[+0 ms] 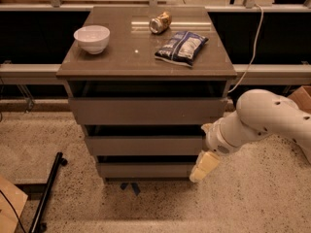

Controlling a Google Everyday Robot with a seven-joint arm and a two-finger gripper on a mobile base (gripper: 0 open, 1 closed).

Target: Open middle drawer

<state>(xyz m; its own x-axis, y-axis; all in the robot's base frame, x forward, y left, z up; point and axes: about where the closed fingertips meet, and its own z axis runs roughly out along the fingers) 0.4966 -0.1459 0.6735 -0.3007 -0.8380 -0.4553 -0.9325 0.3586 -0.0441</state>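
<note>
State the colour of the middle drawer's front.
The middle drawer is plain grey-brown, in the camera view; the gripper hangs beside its lower right corner.

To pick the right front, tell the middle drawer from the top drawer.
The top drawer looks taller and wider than the middle drawer. The top drawer sits right under the tabletop; the middle drawer lies one below, with the hand near its right end. Both are grey-brown, flat, handleless.

We are seeing a cabinet top (126, 64) carrying a bowl (92, 38), a tipped can (160, 23) and a snack bag (181, 47); the gripper (203, 166) is hanging below its right front corner.
</note>
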